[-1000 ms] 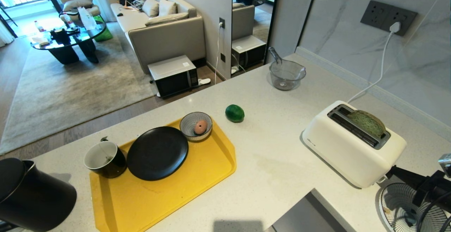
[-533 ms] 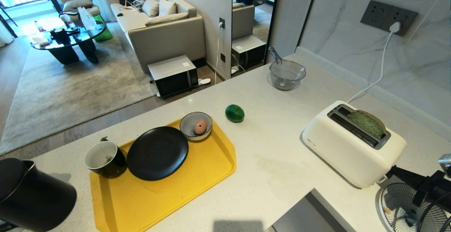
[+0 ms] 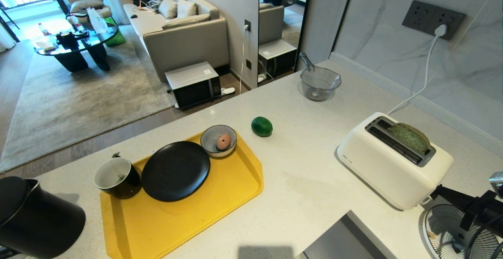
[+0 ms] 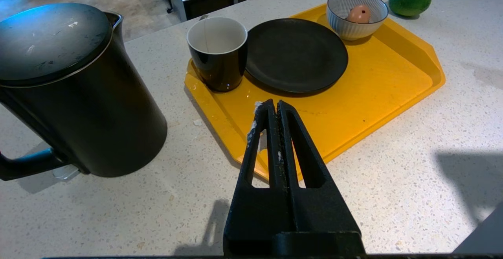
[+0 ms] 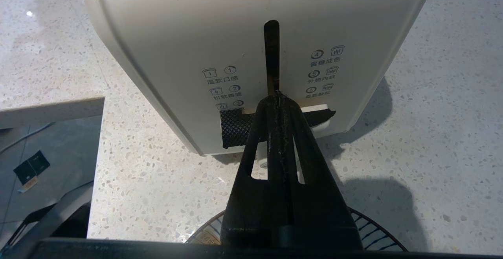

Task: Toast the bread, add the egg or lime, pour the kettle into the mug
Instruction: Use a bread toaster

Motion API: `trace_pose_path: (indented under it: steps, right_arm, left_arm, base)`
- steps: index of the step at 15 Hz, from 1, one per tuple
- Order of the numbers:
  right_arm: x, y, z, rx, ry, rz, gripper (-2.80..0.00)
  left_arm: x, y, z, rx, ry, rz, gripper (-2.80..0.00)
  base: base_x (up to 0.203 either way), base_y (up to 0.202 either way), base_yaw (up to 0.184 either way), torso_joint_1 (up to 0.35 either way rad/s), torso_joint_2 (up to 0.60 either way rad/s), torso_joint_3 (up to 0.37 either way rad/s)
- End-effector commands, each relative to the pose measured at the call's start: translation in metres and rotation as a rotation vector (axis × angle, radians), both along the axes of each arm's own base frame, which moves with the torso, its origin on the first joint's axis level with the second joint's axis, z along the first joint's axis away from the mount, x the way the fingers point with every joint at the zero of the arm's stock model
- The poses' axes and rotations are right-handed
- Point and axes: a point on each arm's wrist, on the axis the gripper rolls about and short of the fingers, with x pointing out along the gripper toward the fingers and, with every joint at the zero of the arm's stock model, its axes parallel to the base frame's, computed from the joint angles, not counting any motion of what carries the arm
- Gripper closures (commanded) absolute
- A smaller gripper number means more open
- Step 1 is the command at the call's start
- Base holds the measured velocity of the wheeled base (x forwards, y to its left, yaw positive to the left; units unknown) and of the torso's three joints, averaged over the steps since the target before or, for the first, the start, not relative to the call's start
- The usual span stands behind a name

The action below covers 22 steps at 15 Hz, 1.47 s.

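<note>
The pale green bread point(image 3: 408, 137) stands in the far slot of the white toaster point(image 3: 393, 168), its top showing above the slot. My right gripper point(image 5: 278, 94) is shut and empty, its tips against the toaster's end face at the low end of the lever slot, over the tape-wrapped lever point(image 5: 235, 123). The lime point(image 3: 261, 126) lies on the counter beside the tray. An egg point(image 3: 223, 142) rests in a striped bowl point(image 3: 212, 135). The mug point(image 3: 117, 178) stands on the tray's left corner, with the black kettle point(image 3: 35, 215) to its left. My left gripper point(image 4: 274, 103) hangs shut above the tray's near edge.
A yellow tray point(image 3: 196, 219) carries a black plate point(image 3: 175, 170). A glass bowl with a spoon point(image 3: 319, 82) stands at the back. A fan grille point(image 3: 452, 231) sits under my right arm. The toaster's cord point(image 3: 424, 74) runs up to a wall socket. The counter steps down at the front right.
</note>
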Motion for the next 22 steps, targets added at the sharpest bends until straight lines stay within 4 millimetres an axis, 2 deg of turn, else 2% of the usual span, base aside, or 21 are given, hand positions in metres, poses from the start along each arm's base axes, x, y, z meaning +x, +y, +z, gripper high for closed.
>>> trace_pose_path:
  steps: [1, 22]
  right_arm:
    - [-0.0002, 0.0002, 0.0006, -0.005, -0.008, 0.005, 0.0]
    - [-0.0026, 0.0018, -0.0002, 0.003, 0.001, 0.005, 0.0]
  left_arm:
    - [0.0011, 0.0, -0.0042, 0.0, 0.013, 0.0, 0.0]
    - [0.0011, 0.0, -0.0042, 0.0, 0.013, 0.001, 0.0]
  base:
    - [0.0, 0.0, 0.0, 0.0, 0.0, 0.0]
    - [0.0, 0.0, 0.0, 0.0, 0.0, 0.0]
